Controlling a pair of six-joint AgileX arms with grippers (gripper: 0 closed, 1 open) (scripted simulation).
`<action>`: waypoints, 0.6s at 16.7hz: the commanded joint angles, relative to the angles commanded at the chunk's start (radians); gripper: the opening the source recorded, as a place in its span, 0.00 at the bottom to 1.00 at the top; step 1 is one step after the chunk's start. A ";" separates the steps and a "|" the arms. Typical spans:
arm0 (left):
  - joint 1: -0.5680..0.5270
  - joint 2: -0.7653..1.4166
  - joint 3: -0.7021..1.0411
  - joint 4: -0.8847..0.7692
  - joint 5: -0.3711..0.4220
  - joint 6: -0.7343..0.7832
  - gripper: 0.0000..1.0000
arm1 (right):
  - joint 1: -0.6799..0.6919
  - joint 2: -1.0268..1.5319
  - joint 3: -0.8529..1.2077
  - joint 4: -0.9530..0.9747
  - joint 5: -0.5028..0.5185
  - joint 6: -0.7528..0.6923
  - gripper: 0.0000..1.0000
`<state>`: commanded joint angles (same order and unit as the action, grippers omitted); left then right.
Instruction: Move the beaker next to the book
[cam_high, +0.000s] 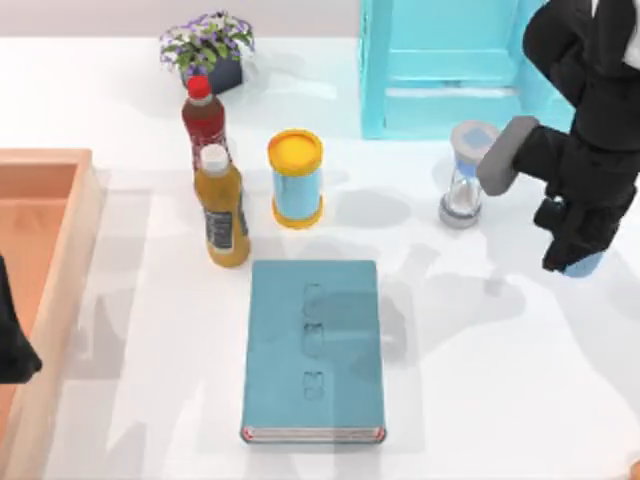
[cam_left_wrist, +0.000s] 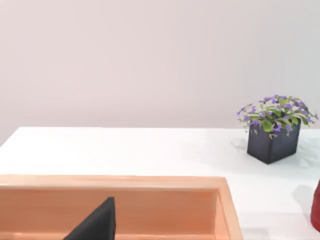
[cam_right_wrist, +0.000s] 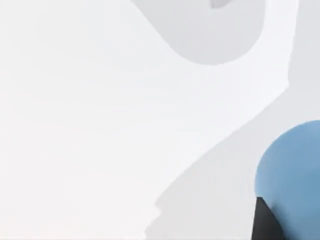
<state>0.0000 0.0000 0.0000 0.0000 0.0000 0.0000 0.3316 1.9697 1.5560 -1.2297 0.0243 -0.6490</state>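
Covering the round light-blue beaker (cam_high: 588, 264), right tool (cam_high: 566, 262); flat book (cam_high: 314, 350) well apart.

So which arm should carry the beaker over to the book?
Right. Its hand is already at the beaker, at the table's right side. The left arm sits parked over the wooden tray far left, beyond the book.
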 joint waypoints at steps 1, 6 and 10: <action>0.000 0.000 0.000 0.000 0.000 0.000 1.00 | 0.057 -0.002 0.002 -0.014 -0.001 0.132 0.00; 0.000 0.000 0.000 0.000 0.000 0.000 1.00 | 0.302 -0.028 0.011 -0.068 -0.010 0.764 0.00; 0.000 0.000 0.000 0.000 0.000 0.000 1.00 | 0.441 -0.078 0.006 -0.083 -0.009 1.173 0.00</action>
<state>0.0000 0.0000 0.0000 0.0000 0.0000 0.0000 0.7721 1.8918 1.5621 -1.3126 0.0149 0.5243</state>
